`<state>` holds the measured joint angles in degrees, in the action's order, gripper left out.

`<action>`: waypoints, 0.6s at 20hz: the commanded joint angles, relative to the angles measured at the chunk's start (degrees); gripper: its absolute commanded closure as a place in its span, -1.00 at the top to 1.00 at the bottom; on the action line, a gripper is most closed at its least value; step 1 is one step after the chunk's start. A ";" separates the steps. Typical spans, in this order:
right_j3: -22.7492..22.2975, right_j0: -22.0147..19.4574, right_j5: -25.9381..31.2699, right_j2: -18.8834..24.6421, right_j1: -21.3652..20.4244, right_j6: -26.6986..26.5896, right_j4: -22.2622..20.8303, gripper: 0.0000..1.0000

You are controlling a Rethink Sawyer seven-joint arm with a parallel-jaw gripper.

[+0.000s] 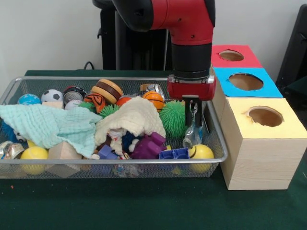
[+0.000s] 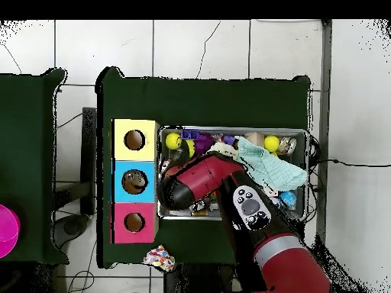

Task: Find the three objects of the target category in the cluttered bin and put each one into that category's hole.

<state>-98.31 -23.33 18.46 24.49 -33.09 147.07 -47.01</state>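
Observation:
A wire bin [image 1: 218,143] holds mixed clutter. My gripper [image 1: 195,122] reaches down into its right end, beside the wooden boxes. A small clear bottle [image 1: 192,136] stands tilted between the fingers, which look shut on its upper part. Right next to it are a green spiky ball [image 1: 172,117] and a yellow ball [image 1: 201,152]. The three box tops have holes: red [image 1: 231,55], blue [image 1: 245,81] and yellow [image 1: 265,116]. In the overhead view the arm [image 2: 198,183] covers the gripper and much of the bin's [image 2: 307,164] lower half.
A cream cloth [image 1: 139,117] and a teal cloth [image 1: 53,124] drape over toys mid-bin. Several balls, a can [image 1: 73,97], a purple block [image 1: 148,146] and a blue block [image 1: 173,154] lie around. A crumpled colourful item [image 2: 159,258] lies on the green table.

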 commanded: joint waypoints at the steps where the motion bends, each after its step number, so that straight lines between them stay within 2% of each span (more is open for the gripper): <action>1: -9.06 0.06 -5.95 9.95 -0.09 0.09 5.25 -1.00; 7: -9.96 0.93 -5.32 9.63 -1.98 0.00 6.46 -1.00; 11: -6.93 3.20 -6.96 6.80 0.47 0.72 4.38 -1.00; 12: -5.01 4.92 -8.04 4.63 1.72 1.54 2.96 -1.00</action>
<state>-102.12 -23.02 16.95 26.20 -35.40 147.07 -44.27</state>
